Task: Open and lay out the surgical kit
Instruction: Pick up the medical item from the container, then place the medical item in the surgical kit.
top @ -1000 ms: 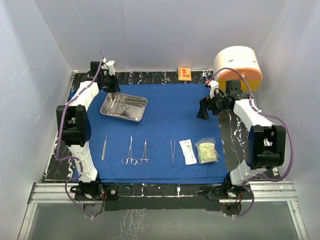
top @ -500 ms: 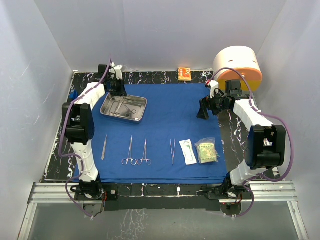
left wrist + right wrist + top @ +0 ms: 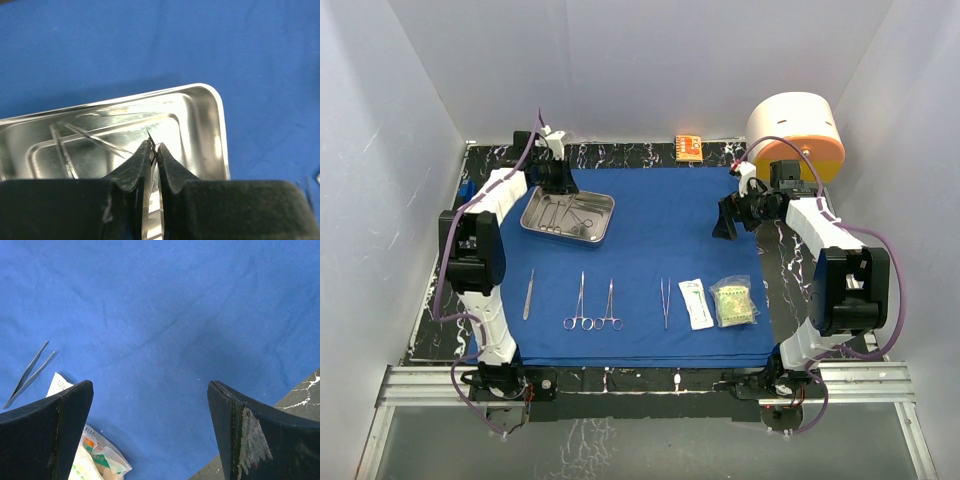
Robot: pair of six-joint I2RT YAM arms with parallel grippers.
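Note:
The surgical kit lies spread on its royal-blue drape (image 3: 660,225). A steel tray (image 3: 609,216) with slim instruments in it sits at the far left. My left gripper (image 3: 563,184) hangs over the tray's far edge. In the left wrist view the left gripper (image 3: 154,146) is shut on a slim metal instrument (image 3: 149,136) whose pointed tip pokes out above the tray (image 3: 220,131). Along the near side lie tweezers (image 3: 529,294), two ring-handled forceps (image 3: 579,303), more tweezers (image 3: 665,302) and two packets (image 3: 696,303). My right gripper (image 3: 725,226) stands open over bare drape (image 3: 165,315).
A cream-and-orange cylinder (image 3: 797,130) stands at the far right corner, and a small orange box (image 3: 689,148) sits at the back edge. Black marble table (image 3: 772,262) shows beside the drape. White walls close in on three sides. A packet (image 3: 95,460) and tweezers (image 3: 29,374) lie below the right gripper.
My left gripper has moved right and nearer, from the tray's far-left corner to over the tray's far edge. The right arm has not moved.

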